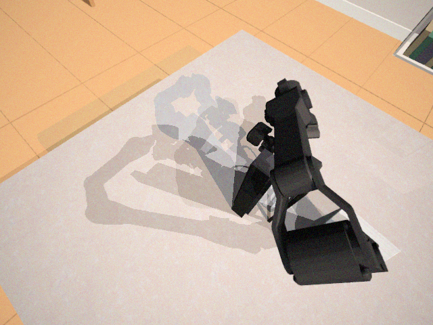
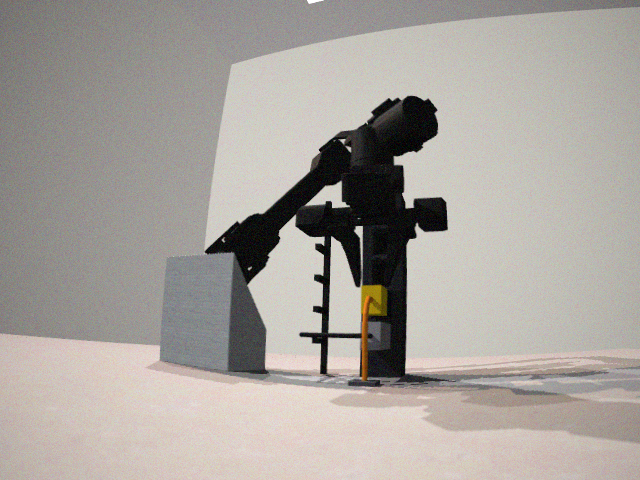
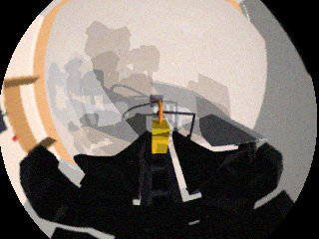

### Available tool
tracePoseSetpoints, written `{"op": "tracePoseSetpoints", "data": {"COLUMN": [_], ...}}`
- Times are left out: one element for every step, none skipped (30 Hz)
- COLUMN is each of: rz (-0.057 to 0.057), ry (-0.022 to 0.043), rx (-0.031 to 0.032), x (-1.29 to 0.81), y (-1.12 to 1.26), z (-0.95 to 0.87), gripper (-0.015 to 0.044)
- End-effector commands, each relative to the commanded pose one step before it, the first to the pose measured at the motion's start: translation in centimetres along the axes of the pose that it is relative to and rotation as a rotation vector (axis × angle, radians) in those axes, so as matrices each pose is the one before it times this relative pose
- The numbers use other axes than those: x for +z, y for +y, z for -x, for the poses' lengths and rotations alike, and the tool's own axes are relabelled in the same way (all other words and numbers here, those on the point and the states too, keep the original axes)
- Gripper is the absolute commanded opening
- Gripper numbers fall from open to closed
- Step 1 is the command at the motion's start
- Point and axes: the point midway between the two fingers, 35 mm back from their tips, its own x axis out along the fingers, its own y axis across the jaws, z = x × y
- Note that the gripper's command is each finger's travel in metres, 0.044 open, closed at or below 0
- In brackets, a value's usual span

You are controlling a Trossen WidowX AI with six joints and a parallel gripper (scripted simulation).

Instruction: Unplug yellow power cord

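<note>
Yellow plug [image 2: 374, 299] sits in the strip [image 2: 391, 330], below the open fingers [image 2: 353, 263].

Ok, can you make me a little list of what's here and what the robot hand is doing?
gripper: partly open, holding nothing, pointing down just above the plug
yellow plug: looks plugged into the strip, not yet pulled out
cord: orange-yellow, curves out of the plug and hangs straight down to the floor
power strip: black, standing upright
black rack: thin post with pegs, beside the strip
grey block: the arm's base rests on it
</note>
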Motion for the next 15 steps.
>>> {"op": "tracePoseSetpoints", "data": {"rz": [-0.0002, 0.0000, 0.0000, 0.0000, 0.0000, 0.0000, 0.0000, 0.0000, 0.0000, 0.0000, 0.0000, 0.0000, 0.0000, 0.0000, 0.0000], "ry": [0.00049, 0.00000, 0.00000, 0.00000, 0.00001, 0.00001, 0.00002, 0.00003, 0.00005, 0.00007, 0.00008, 0.00008, 0.00005, 0.00002, 0.00000], "rx": [0.00531, 0.00000, 0.00000, 0.00001, 0.00001, 0.00001, 0.00002, 0.00002, 0.00002, 0.00002, 0.00002, 0.00001, 0.00001, 0.00000, 0.00000], "x": [-0.481, 0.000, 0.000, 0.000, 0.000, 0.000, 0.000, 0.000, -0.001, -0.002, -0.002, -0.002, -0.002, -0.001, 0.000], "y": [-0.010, 0.000, 0.001, 0.001, 0.001, 0.001, 0.001, 0.001, 0.001, 0.000, -0.001, -0.002, -0.001, -0.001, 0.000], "z": [0.107, 0.000, -0.024, -0.049, -0.067, -0.087, -0.109, -0.134, -0.156, -0.165, -0.166, -0.136, -0.082, -0.027, 0.000], "gripper": [0.0160, 0.0160, 0.0160, 0.0160, 0.0160, 0.0160, 0.0160, 0.0160, 0.0160, 0.0160, 0.0160, 0.0160, 0.0160, 0.0160, 0.0160]}}
